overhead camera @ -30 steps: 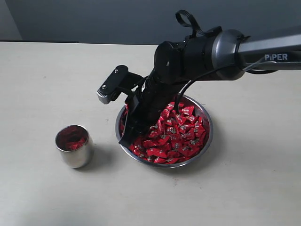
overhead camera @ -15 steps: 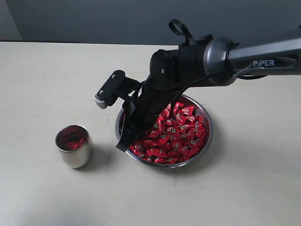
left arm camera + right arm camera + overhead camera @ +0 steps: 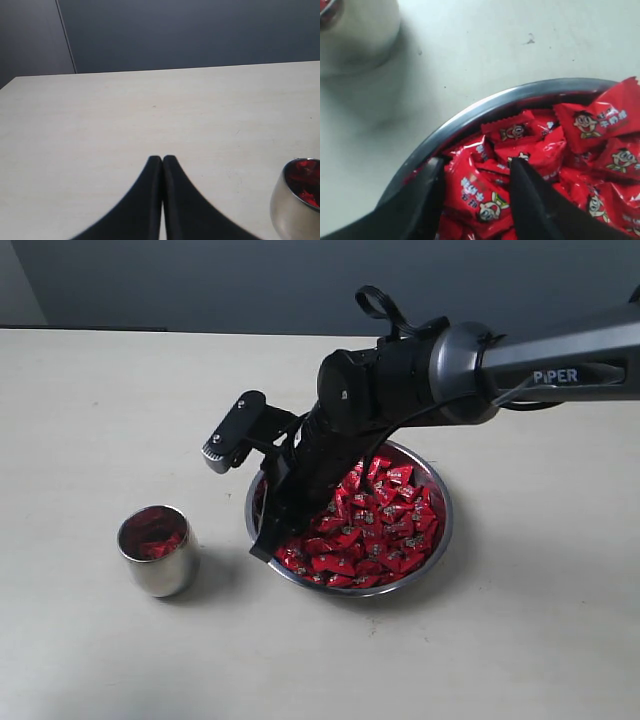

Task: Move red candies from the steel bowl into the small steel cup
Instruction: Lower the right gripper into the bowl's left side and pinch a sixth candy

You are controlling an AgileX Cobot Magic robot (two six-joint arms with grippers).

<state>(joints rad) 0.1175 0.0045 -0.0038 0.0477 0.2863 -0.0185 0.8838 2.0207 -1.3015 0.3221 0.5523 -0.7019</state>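
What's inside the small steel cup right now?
A few red candies show inside the small steel cup. Its bottom and any candies underneath are covered.

Soft, fairly bright, even light fills all 3 views. In the exterior view the small steel cup [image 3: 157,552] and steel bowl [image 3: 372,590] throw faint shadows rightward on the table [image 3: 90,400]. The red candies [image 3: 592,127] glint. In the right wrist view the cup and the near fingers [image 3: 535,210] are blurred.

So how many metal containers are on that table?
2. The steel bowl, full of red candies, sits under the arm; the small steel cup stands apart to its left. No others seem hidden.
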